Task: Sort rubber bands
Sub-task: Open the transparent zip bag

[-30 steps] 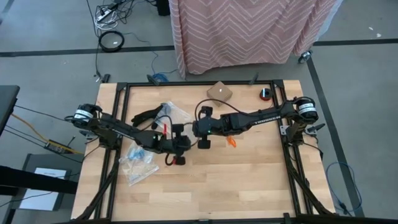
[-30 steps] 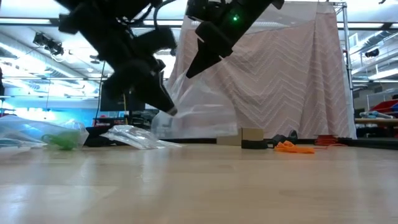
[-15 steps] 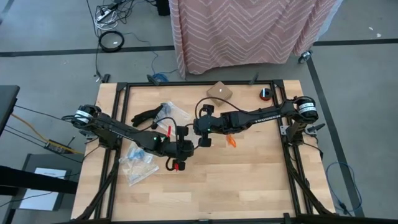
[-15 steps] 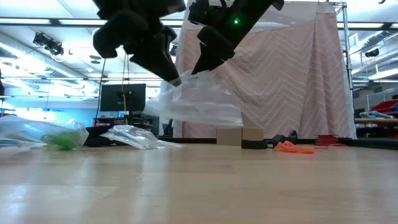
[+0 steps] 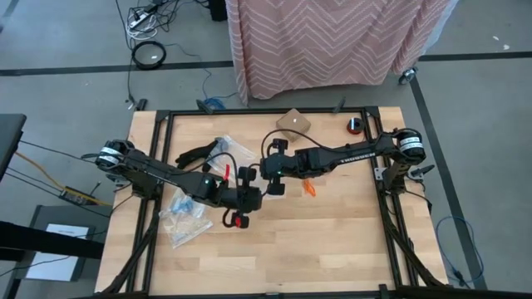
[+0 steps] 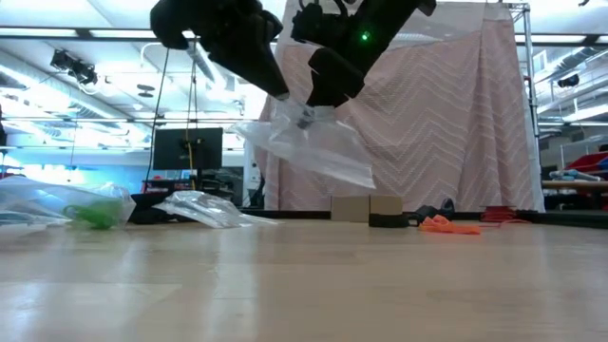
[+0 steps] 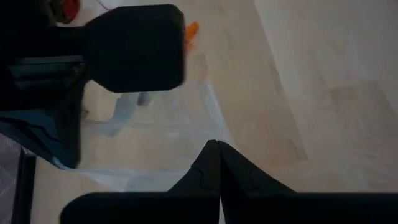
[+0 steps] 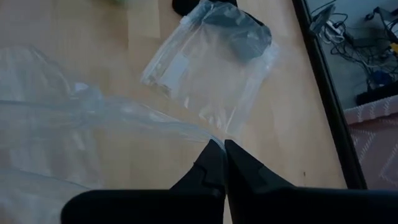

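Spanning most of the high view, the wooden bench (image 5: 332,241) sits in a black frame, with a pink zigzag cloth (image 5: 332,37) hanging beyond its far edge. Both dark arms reach in to meet near the bench's middle. The left claw (image 6: 282,95) and the right claw (image 6: 306,112) are raised above the wood, close beside each other, each pinched tight on the top edge of one clear bag (image 6: 318,152), which hangs between them off the surface in the low view. The left wrist view shows its fingers (image 7: 214,165) closed on the bag's thin film (image 7: 168,134); the right wrist view shows the same, its fingers (image 8: 217,158) shut on the film's corner (image 8: 93,124).

Other clear bags lie on the bench: a crumpled one with blue bits (image 5: 184,218) toward the left, another (image 5: 231,149) behind the arms, and in the right wrist view one holding a dark clump (image 8: 211,59). A small brown box (image 5: 293,123) rests near the far edge, with a black-and-red roll (image 5: 355,125) to its right.

The rubber bands are split by colour: an orange heap (image 5: 308,188) lies loose on the wood just beside the right arm, and green ones (image 6: 93,217) rest inside a bag at the left in the low view.
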